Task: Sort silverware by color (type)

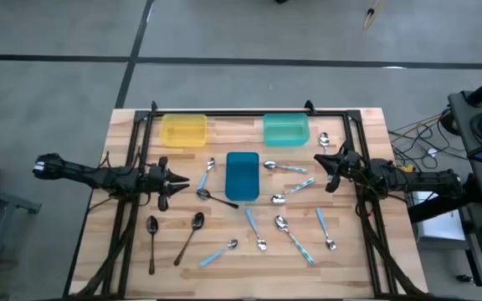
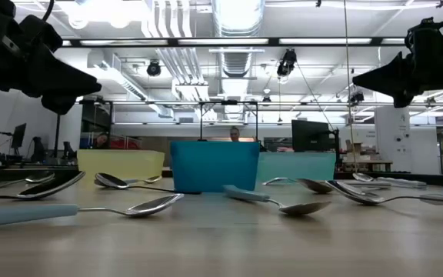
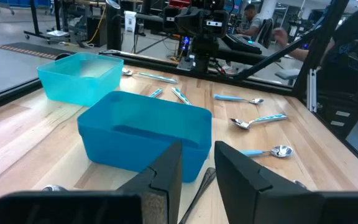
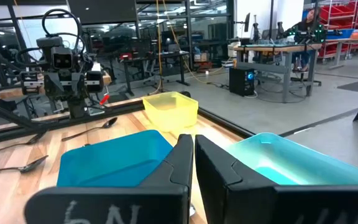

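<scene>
Wooden desk (image 1: 358,251) carries the spoons (image 1: 295,238) scattered around a blue tray (image 1: 242,176). Left gripper (image 1: 176,184) hovers with jaws slightly parted, empty; right gripper (image 1: 318,161) hovers, jaws nearly closed, empty.

two dark, near-black arms made up the robot, each a chain of rounded, bulky joint housings that narrowed toward the wrist. the left gripper (image 1: 169,183) ended in two short, pointed black fingers, and the right gripper (image 1: 328,161) matched it in colour and shape. seen from its own wrist camera, the left gripper's fingers (image 3: 166,177) were matte black wedges with flat, angular faces and a pale worn patch on one inner edge. the right gripper's fingers (image 4: 216,165) were smooth black blades above a dark crosspiece that carried faint light scrawled markings. dark cables trailed from the right arm's base.
</scene>
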